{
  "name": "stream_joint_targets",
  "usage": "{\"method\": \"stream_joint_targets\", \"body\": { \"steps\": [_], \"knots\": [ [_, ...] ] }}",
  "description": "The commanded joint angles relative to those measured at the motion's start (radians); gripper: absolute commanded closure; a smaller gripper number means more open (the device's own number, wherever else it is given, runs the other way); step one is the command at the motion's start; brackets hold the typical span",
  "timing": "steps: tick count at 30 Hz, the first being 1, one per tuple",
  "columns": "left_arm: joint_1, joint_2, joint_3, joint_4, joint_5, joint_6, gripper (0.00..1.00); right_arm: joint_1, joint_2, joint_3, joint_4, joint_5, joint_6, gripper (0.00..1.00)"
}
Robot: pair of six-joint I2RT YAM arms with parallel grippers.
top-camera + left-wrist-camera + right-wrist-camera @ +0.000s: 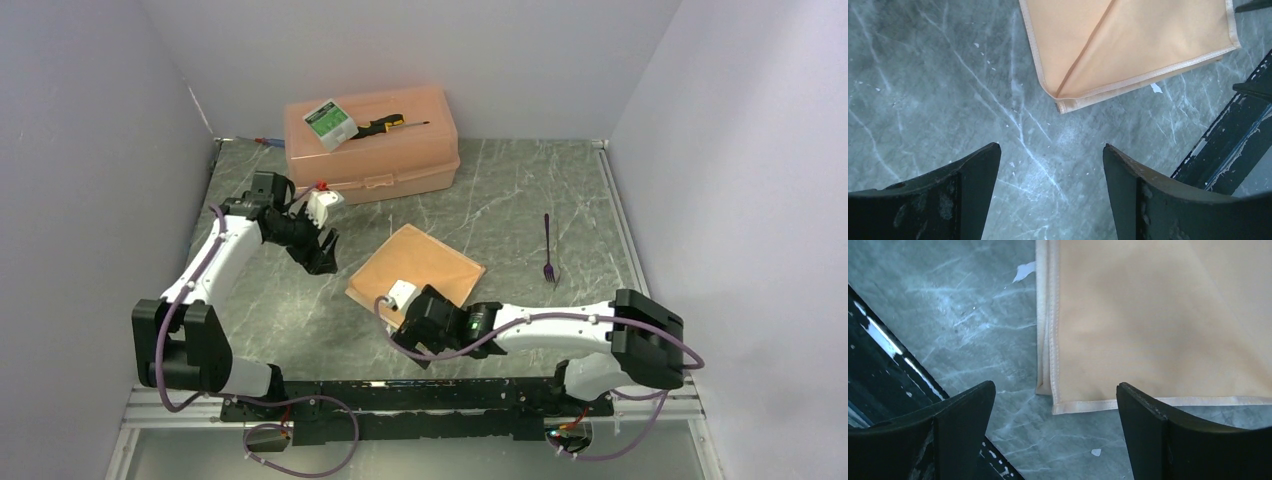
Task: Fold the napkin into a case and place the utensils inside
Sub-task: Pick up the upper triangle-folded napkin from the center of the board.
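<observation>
Overhead looks down; close wrist views share napkin (1148, 40), perhaps one corner.

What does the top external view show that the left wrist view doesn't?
Top external only: the fork lying right of the napkin, and the plastic box with a screwdriver on its lid. Left wrist only: the napkin's diagonal fold and layered hem at one corner. Both: the folded napkin flat on the marble table, left jaws open, holding nothing.

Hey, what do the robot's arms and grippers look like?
The left arm and right arm have white links with black joints, each trailed by a purple cable. The left gripper and right gripper have black, curved, scuffed fingers.
</observation>
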Motion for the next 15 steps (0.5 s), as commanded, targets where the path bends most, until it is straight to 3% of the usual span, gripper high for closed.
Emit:
{"method": "stream_joint_targets", "body": {
  "steps": [1,15],
  "knots": [
    [0.035,-0.025,0.040,-0.059,0.086,0.069,0.19,0.064,0.036,0.065,-0.040,0.126,-0.070,0.06],
    [0.046,-0.054,-0.016,0.010,0.121,0.180,0.18,0.085,0.098,0.020,0.033,0.087,-0.095,0.24]
  ]
}}
